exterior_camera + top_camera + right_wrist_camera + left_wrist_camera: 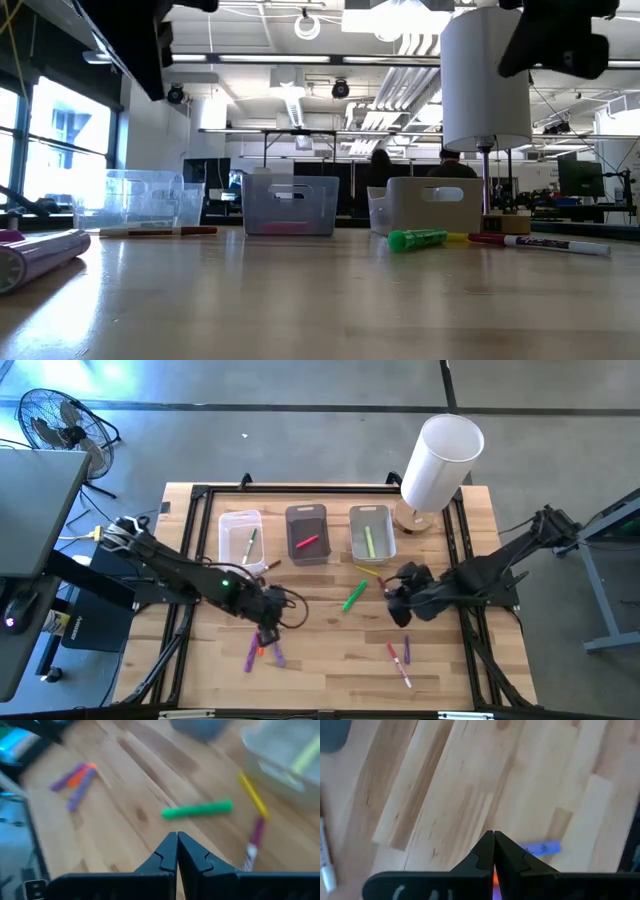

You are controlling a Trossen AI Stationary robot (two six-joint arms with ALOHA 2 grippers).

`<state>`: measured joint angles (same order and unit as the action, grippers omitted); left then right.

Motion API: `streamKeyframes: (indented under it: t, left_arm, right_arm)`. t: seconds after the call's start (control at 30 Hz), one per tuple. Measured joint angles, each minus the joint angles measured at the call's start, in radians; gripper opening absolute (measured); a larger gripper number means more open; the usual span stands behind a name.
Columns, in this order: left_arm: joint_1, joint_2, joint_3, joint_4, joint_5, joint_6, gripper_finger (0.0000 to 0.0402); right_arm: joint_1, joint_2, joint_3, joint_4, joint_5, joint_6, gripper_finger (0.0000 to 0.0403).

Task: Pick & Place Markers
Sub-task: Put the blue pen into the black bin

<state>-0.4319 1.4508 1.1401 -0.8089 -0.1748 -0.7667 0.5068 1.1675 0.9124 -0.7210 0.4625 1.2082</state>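
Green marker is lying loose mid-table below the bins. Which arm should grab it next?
Probably the right. The right claw is nearest the green marker, which lies straight ahead in its wrist view. The left claw sits over the purple and orange markers, farther off.

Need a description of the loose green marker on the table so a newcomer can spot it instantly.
Start at the tall white cylinder at the table's far right corner, then the grey bin beside it. Just in front of that bin lies the green marker, angled on bare wood; it is the only bright green marker outside a bin.
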Motion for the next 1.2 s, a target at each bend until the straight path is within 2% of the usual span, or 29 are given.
streamKeyframes:
  t: [0.17, 0.23, 0.37, 0.47, 0.7, 1.2]
  left_arm:
    - [-0.007, -0.184, -0.159, -0.003, 0.01, -0.017, 0.0]
    - [-0.01, -0.257, -0.215, -0.002, 0.018, -0.027, 0.0]
    - [-0.007, -0.374, -0.287, -0.001, 0.025, -0.041, 0.0]
    - [-0.007, -0.435, -0.314, -0.004, 0.022, -0.028, 0.0]
    - [-0.007, -0.475, -0.318, -0.009, 0.015, 0.027, 0.0]
    - [-0.007, -0.472, -0.318, -0.003, -0.025, 0.055, 0.0]
  right_arm:
    - [0.005, 0.187, 0.182, -0.32, -0.145, 0.269, 0.0]
    - [0.017, 0.248, 0.224, -0.397, -0.204, 0.374, 0.0]
    - [0.067, 0.337, 0.236, -0.427, -0.27, 0.599, 0.0]
    - [0.106, 0.394, 0.236, -0.425, -0.336, 0.704, 0.0]
    - [0.154, 0.491, 0.235, -0.389, -0.489, 0.815, 0.0001]
    - [0.167, 0.568, 0.235, -0.29, -0.498, 0.829, 0.0001]
